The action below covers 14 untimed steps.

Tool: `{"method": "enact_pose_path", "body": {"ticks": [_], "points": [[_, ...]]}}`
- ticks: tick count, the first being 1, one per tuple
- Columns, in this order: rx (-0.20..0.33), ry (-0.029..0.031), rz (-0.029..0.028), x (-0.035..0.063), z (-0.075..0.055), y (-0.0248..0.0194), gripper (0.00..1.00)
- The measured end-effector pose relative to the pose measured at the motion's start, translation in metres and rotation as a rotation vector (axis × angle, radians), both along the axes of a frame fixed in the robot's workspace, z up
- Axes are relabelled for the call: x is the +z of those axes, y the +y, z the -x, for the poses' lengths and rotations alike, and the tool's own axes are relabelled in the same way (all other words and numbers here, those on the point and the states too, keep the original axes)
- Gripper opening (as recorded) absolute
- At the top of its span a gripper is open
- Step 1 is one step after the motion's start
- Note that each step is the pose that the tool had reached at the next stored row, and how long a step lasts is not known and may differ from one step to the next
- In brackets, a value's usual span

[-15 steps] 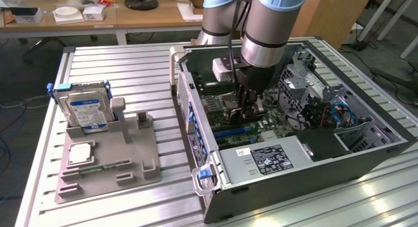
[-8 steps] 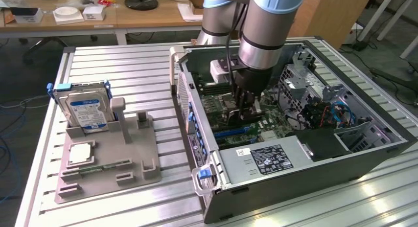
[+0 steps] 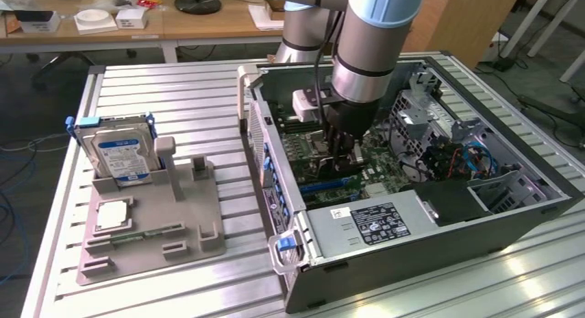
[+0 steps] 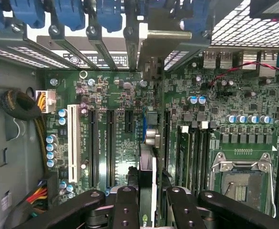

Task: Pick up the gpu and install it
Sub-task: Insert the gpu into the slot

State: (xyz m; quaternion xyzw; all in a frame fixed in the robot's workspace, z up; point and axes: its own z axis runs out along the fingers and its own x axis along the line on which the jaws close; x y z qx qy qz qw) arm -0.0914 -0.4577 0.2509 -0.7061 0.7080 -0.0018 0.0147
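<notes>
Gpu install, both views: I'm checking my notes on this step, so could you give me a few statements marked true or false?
1. The gripper clamps the gpu, a slim dark card seen edge-on, over the green motherboard. True.
2. The silver hard drive with the blue-and-white label lies inside the grey computer case. False: it stands upright in the grey plastic holder tray beside the case.
3. The computer case is open, its boards exposed. True.
4. A cooler covers the motherboard's square processor socket. False: the socket and its metal frame are uncovered.
</notes>
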Motion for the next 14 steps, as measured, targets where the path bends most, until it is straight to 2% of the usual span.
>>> {"method": "enact_pose_path", "body": {"ticks": [9, 14], "points": [[0.0, -0.0003, -0.0002, -0.0002, 0.0004, 0.0, 0.27], [0.0, -0.0004, -0.0003, -0.0002, 0.0004, -0.0025, 0.27]]}}
